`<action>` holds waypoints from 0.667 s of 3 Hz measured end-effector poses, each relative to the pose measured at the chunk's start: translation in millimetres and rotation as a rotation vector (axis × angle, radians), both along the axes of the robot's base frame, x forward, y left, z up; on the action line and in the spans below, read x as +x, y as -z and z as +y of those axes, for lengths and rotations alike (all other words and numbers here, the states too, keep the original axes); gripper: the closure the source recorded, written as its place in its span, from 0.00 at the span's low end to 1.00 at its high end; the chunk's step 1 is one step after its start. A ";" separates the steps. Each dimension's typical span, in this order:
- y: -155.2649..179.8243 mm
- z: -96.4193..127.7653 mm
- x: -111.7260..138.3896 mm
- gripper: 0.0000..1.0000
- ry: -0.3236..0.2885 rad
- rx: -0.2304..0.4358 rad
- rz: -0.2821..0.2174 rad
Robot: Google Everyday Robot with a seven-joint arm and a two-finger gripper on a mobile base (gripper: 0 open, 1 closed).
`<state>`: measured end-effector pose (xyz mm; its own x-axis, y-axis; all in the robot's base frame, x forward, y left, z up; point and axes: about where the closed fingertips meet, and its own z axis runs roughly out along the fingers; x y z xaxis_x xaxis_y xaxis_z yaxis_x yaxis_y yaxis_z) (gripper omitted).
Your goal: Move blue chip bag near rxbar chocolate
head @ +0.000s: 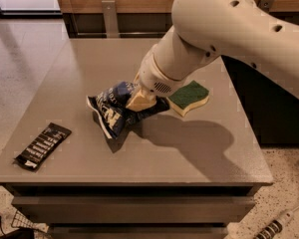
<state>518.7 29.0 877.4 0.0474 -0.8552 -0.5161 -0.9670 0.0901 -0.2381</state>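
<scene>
Carrying the chip bag [113, 112] over to the bar [43, 146] is the step in hand, and I judge it to be nearly done. The gripper [141, 101] hangs over the middle of the table [189, 158]. Its fingers are closed on the upper right part of the bag, so the bag hangs down and to the left from them. The lower corner of the bag is very close to the table top, with its shadow just beside it; I cannot tell if it touches. The bar lies flat near the front left corner of the table, a short way from the bag. The sponge [189, 97] lies just to the right of the gripper, beside the wrist of the arm [214, 39].

To do this step well, the gripper should travel to the front left in one straight line with a firm grip, because the glossy foil can slip. A little more height seems wise, so that the hanging corner does not drag on the table and twist the bag. The bag should come down beside the bar, near it but not on it, and it should not push the bar toward the edge, which is close. The fingers should open only when the bag rests on the table.
</scene>
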 end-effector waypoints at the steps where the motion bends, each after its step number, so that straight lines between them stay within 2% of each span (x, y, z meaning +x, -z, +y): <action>1: 12.1 9.3 -10.1 1.00 -0.039 -0.012 0.026; 2: 9.1 25.1 -24.4 1.00 -0.093 -0.030 0.016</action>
